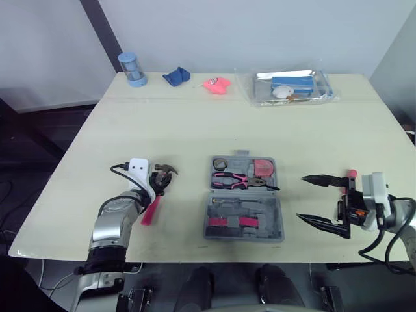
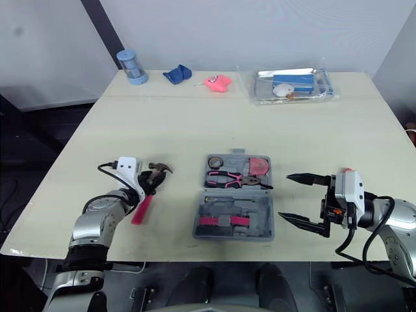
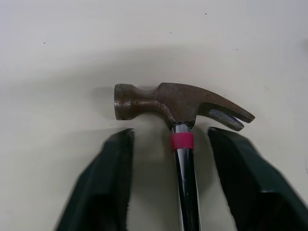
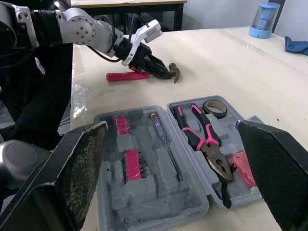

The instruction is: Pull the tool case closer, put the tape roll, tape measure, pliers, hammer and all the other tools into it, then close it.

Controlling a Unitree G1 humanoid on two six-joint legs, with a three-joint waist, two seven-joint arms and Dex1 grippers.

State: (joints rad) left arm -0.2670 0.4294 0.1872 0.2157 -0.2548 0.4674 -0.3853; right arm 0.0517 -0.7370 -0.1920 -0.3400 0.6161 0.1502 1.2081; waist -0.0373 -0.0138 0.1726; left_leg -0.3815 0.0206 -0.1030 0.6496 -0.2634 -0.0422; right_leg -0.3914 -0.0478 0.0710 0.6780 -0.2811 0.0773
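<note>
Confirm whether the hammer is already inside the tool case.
No, the hammer lies on the table, apart from the tool case.

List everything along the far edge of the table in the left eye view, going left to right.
blue jar → blue cloth → small pink object → clear plastic bag
</note>
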